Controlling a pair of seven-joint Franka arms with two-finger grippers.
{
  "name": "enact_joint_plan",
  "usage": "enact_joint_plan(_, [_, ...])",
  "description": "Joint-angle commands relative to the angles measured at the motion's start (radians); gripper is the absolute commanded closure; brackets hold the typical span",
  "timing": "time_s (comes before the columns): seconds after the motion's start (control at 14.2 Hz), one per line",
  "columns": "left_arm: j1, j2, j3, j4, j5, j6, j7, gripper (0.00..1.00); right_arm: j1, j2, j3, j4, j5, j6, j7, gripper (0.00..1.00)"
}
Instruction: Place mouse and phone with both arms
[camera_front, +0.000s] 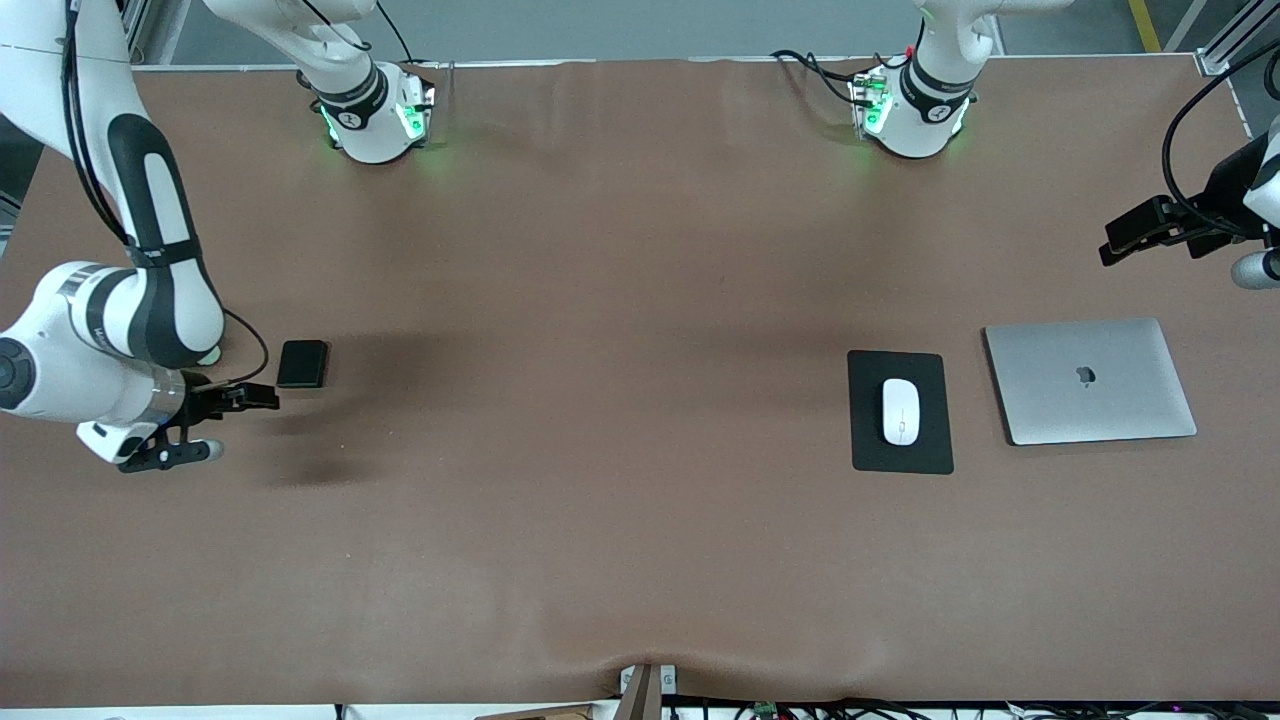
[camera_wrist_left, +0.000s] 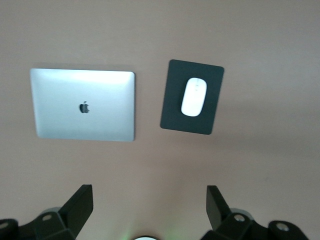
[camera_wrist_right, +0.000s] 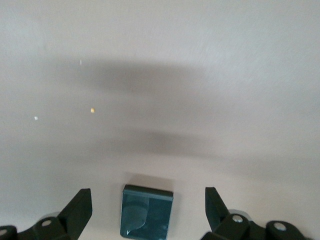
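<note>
The white mouse (camera_front: 901, 411) (camera_wrist_left: 194, 96) lies on a black mouse pad (camera_front: 870, 440) (camera_wrist_left: 175, 112) toward the left arm's end of the table. The small black phone (camera_front: 302, 363) (camera_wrist_right: 147, 212) lies flat on the brown table toward the right arm's end. My right gripper (camera_front: 215, 425) (camera_wrist_right: 148, 196) hovers open beside the phone, which shows between its fingers (camera_wrist_right: 82, 200) in the right wrist view without touching them. My left gripper (camera_front: 1120, 240) (camera_wrist_left: 148, 195) hangs open and empty in the air at the table's edge, beside the laptop.
A closed silver laptop (camera_front: 1090, 380) (camera_wrist_left: 84, 104) lies next to the mouse pad, closer to the table's end. The two green-lit arm bases (camera_front: 375, 115) (camera_front: 910, 110) stand along the edge farthest from the front camera. Brown tabletop (camera_front: 600, 400) spans between phone and pad.
</note>
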Motion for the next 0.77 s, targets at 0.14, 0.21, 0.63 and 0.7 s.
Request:
enact_joint_plan(0.14, [0.007,-0.016,0.001,0.006,-0.047,-0.017,0.006,0.0,-0.112,0.017,0.129,0.151,0.001,-0.027,0.002,0.0])
enact_joint_plan(0.21, [0.007,-0.015,0.001,0.006,-0.047,-0.014,0.008,0.0,-0.107,0.008,0.13,0.164,0.001,-0.025,0.003,0.0])
enact_joint_plan(0.63, [0.005,-0.011,0.003,0.004,-0.009,0.012,0.048,0.0,-0.103,0.003,0.141,0.418,0.001,-0.29,0.003,0.0])
enact_joint_plan(0.7, [0.001,-0.013,0.001,0.001,0.016,0.011,0.081,0.0,-0.1,0.002,0.144,0.446,-0.002,-0.339,0.009,0.0])
